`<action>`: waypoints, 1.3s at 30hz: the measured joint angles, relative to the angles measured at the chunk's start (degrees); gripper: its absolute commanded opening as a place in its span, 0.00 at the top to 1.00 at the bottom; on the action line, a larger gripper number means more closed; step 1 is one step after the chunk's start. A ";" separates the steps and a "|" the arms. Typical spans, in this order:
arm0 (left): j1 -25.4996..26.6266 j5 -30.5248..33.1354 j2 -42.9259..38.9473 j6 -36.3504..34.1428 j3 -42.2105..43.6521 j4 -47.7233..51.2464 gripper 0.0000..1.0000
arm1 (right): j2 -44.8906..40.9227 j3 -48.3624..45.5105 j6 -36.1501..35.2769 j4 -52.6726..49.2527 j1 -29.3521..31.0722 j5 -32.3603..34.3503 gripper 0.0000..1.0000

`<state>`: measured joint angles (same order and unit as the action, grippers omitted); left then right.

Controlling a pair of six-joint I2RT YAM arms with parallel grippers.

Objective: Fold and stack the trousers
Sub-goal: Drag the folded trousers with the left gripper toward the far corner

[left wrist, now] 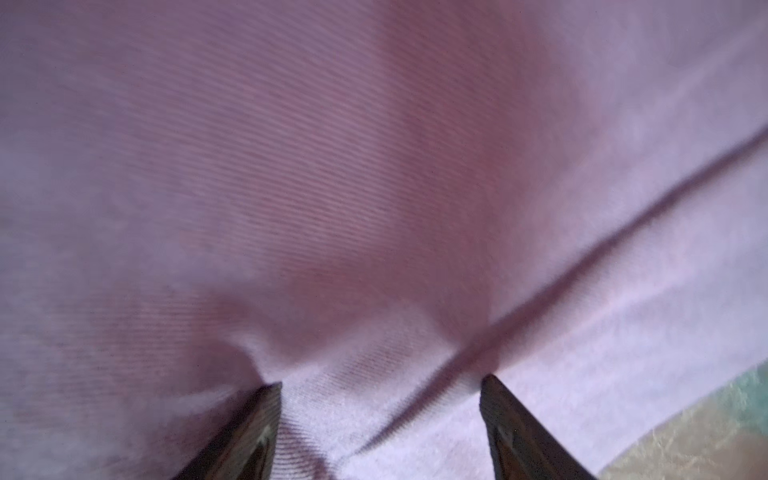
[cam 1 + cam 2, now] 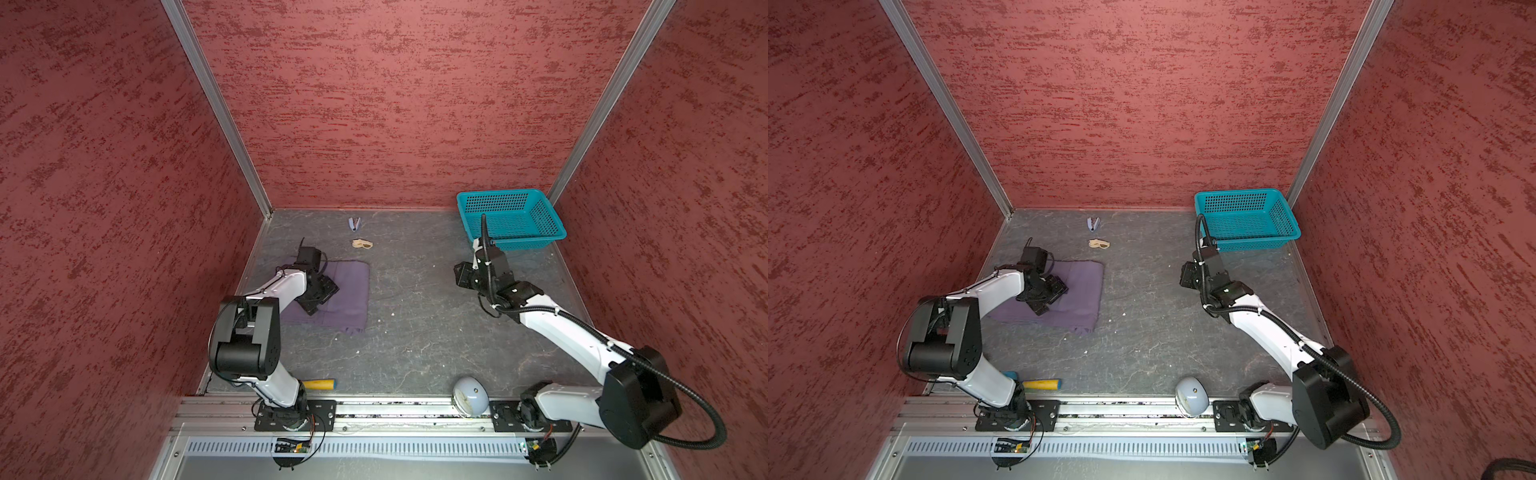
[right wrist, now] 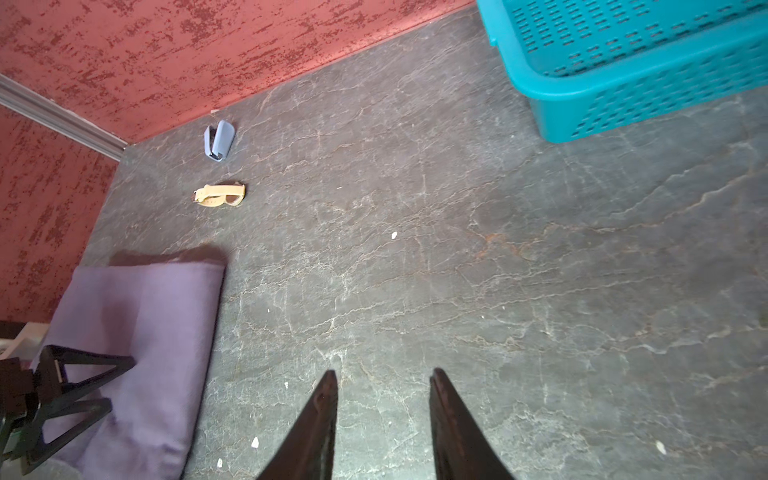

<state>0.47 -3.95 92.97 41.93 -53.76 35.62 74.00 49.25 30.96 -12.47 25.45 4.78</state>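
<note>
Left gripper (image 1: pixel 381 382) rests spread open on the folded trousers (image 2: pixel 349 291), on the table's left; right gripper (image 3: pixel 382 374) hangs open, empty. Probably best to lift straight off (no dragging the fold). Count: one yellow-handled tool (image 2: pixel 318 384), one trousers, one tan strap (image 2: pixel 362 244), one stapler (image 2: pixel 354 224), one teal basket (image 2: pixel 519 243).

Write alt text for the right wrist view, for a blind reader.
The right end effector, open and empty, hangs above the grey table. Folded purple trousers lie flat with the left end effector, also open, over them. Farther off sit a blue stapler, a tan strap and a teal basket.
</note>
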 measured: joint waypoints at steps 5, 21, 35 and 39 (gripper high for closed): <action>-6.21 1.49 1.03 -1.33 -1.38 1.68 0.24 | 1.20 -0.02 0.44 0.02 -0.28 -0.04 0.63; -9.25 2.82 15.04 -0.24 -17.97 2.56 0.24 | 2.82 -1.01 0.76 0.31 -1.60 -0.02 0.62; -0.35 3.04 3.30 1.31 -15.39 3.17 0.28 | 6.19 -1.01 0.81 1.38 -2.10 -1.31 0.63; 3.82 3.30 -1.73 1.36 -12.94 3.45 0.28 | 6.16 -1.01 0.98 2.36 -2.14 -2.01 0.63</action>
<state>4.29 -0.64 91.24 43.29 -66.70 39.07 80.16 48.25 31.94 -10.11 23.31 2.76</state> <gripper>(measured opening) 0.722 0.370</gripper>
